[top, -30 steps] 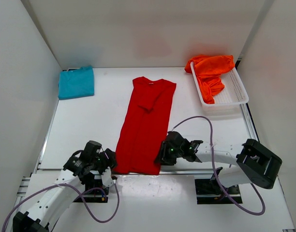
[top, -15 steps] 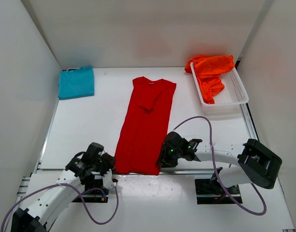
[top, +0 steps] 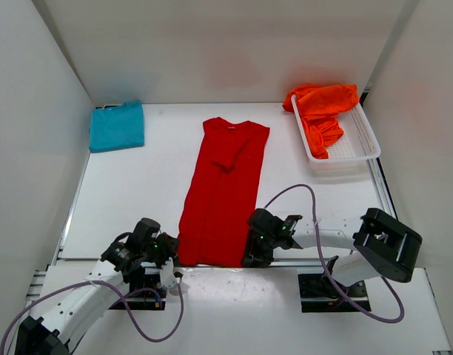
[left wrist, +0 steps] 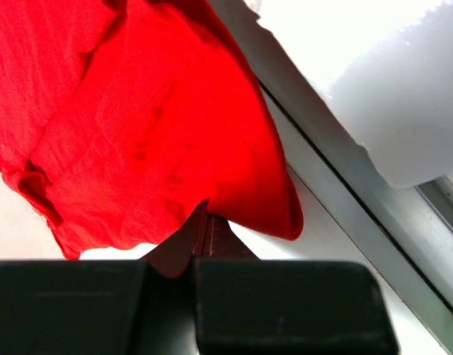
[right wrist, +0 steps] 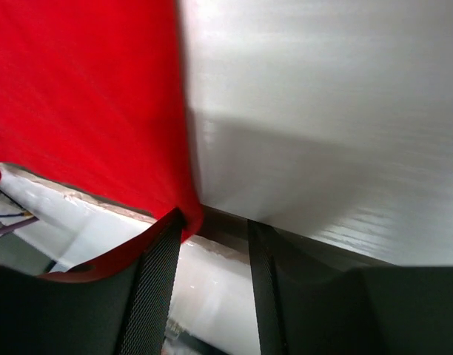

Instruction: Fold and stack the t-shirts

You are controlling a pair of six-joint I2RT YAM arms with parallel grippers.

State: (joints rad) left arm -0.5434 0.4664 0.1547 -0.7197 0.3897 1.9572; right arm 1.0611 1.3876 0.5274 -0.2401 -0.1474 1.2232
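The red t-shirt (top: 223, 188) lies flat and lengthwise in the middle of the table, collar at the far end. My left gripper (top: 169, 255) is at the shirt's near left corner. In the left wrist view it (left wrist: 200, 231) is shut on the red hem (left wrist: 167, 148), which bunches up above the jaws. At the near right corner sits my right gripper (top: 250, 256). It (right wrist: 209, 248) is open at the table's edge, with the red cloth (right wrist: 86, 96) reaching past the tip of its left finger (right wrist: 154, 288) into the gap between the fingers. The teal-blue t-shirt (top: 117, 126) lies folded at the back left.
The orange t-shirt (top: 321, 107) is heaped in and over the far end of a white mesh basket (top: 356, 148) at the back right. White walls close in the table on three sides. The table's near edge and metal rail (left wrist: 360, 214) run just under both grippers.
My left gripper has closed on the red shirt's near left corner. The right gripper has slid slightly nearer along the near edge, still open.
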